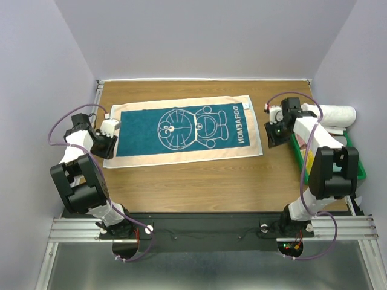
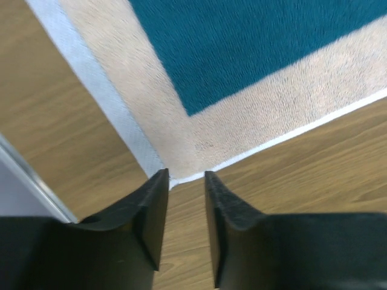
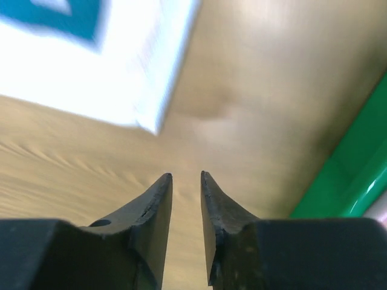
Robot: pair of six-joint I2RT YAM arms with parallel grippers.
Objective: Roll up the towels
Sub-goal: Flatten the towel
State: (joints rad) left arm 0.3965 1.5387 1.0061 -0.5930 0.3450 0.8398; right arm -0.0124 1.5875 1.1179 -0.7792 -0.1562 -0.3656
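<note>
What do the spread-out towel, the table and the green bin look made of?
The towel looks like terry cloth: fuzzy matte pile, flat woven hem. The table looks like wood or wood-print laminate: grain lines, faint sheen. The bin is probably plastic: smooth, glossy green.

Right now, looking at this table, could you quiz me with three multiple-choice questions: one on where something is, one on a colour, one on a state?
1. Where is the green bin?
A. at the table's right edge
B. at its left edge
C. in its middle

2. What colour is the towel's centre?
A. red
B. teal
C. black

3. How does the towel lie?
A. rolled up
B. folded in half
C. spread flat

Answers:
1 A, the bin shows at the far right in the top view.
2 B, the centre is teal inside a cream border.
3 C, the whole cat print and lettering show, with no fold or roll.
</note>
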